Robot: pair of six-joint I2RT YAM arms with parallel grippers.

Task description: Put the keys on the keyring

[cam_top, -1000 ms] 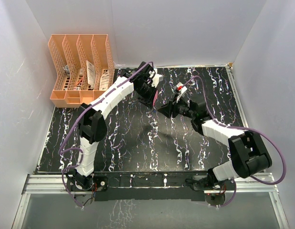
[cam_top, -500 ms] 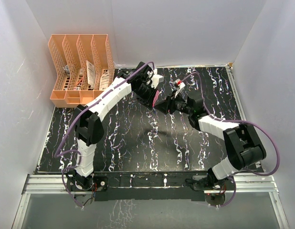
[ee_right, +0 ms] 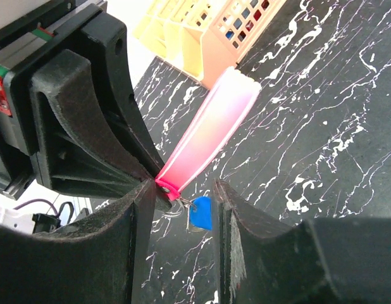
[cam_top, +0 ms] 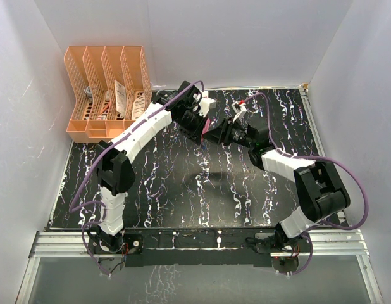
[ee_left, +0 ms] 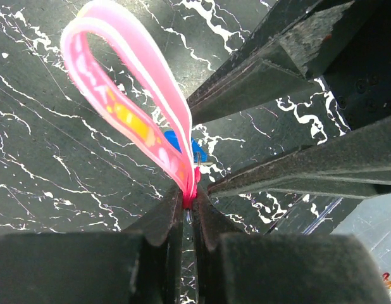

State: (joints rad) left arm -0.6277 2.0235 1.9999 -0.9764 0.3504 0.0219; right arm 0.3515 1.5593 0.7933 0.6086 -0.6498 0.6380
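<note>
Pink-red keyring strap is pinched at its ring end by the left gripper, whose jaws are pressed together on it. The loop stands free beyond the jaw tips, in open air above the black, white-veined desk. A blue-headed key hangs on the thin ring just past that pinch, between the spread jaws of the right gripper and nearer one of them. The two pairs of jaws meet almost tip to tip, with little room between. An orange file rack stands well beyond the strap's far end.
</note>
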